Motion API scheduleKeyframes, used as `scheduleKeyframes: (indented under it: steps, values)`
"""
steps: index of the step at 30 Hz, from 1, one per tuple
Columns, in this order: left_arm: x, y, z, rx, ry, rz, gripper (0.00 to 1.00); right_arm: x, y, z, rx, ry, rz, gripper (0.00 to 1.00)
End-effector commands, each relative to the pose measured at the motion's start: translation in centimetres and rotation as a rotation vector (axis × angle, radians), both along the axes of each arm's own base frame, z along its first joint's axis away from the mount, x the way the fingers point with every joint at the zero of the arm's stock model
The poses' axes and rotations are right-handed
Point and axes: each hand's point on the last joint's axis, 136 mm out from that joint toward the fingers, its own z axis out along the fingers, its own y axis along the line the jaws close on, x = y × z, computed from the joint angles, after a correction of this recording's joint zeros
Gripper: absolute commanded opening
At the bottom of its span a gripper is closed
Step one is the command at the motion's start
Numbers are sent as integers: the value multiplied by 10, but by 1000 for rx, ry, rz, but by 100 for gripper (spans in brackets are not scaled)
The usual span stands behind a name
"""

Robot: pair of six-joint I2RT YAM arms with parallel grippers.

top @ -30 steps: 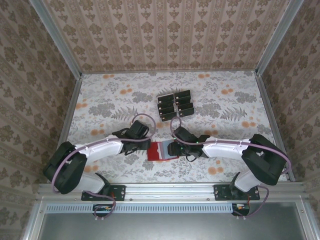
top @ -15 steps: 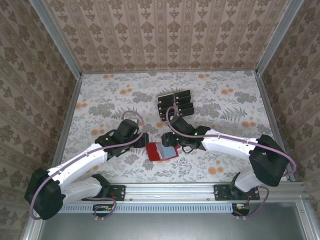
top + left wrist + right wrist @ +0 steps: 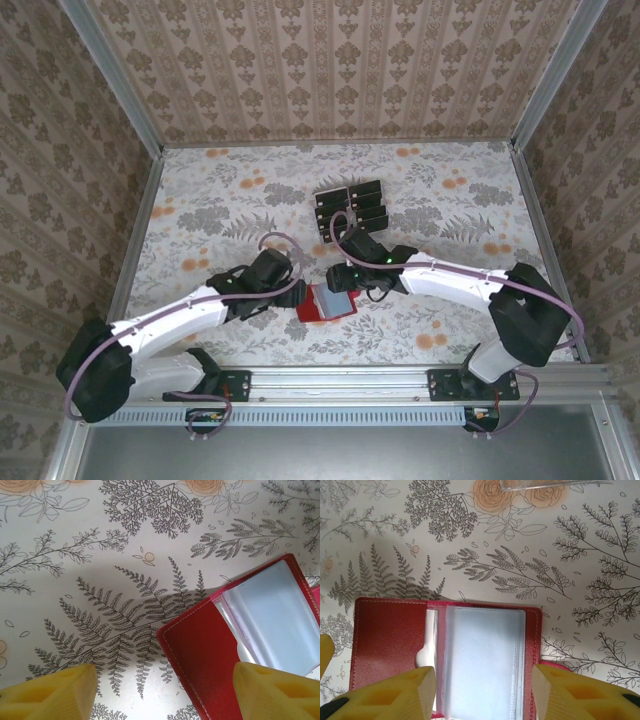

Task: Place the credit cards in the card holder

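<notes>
Two units, left pincer [image 3: 162, 690] and right pincer [image 3: 482, 695], both parted and empty, are poised over the card holder [image 3: 325, 302], laid open by the counter's [image 3: 220, 200] near edge; one flap should be pinned flat while the credit cards [image 3: 350, 208], toward the far edge, are fetched singly.

You get soft, even light from above, and the top view looks bright and sharp. In your left wrist view a grey shadow lies across the flowered table [image 3: 75, 530]. The clear pocket of the card holder [image 3: 470, 655] shines pale and milky. The yellow fingertips [image 3: 390, 695] at the bottom edge look soft and blurry.
</notes>
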Motion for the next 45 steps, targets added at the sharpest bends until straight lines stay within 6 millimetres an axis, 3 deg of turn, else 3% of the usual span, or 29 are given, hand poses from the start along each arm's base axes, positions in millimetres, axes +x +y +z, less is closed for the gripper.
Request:
scheduleKeyframes:
  steps: [1,10,15,20,28,35,41,45]
  values:
    - [-1,1,-7,35,-7,16,71,0,9,-3,10,26,40,53]
    - [-19,20,-39,122,18,47,60,7,21,-15,-4,53,75,52]
    - [-19,27,-54,164,28,66,51,11,28,-25,-12,72,87,52]
    - [-16,30,-63,192,21,77,49,10,28,-38,-23,97,83,51]
    - [-1,31,-68,245,-9,78,47,-1,24,-53,-6,139,60,51]
    - [24,35,-64,233,-22,91,47,-7,36,-57,100,190,18,53]
    - [36,37,-60,232,-27,88,47,-3,49,-50,175,196,8,53]
    - [34,37,-63,230,-13,85,46,2,47,-36,164,154,14,53]
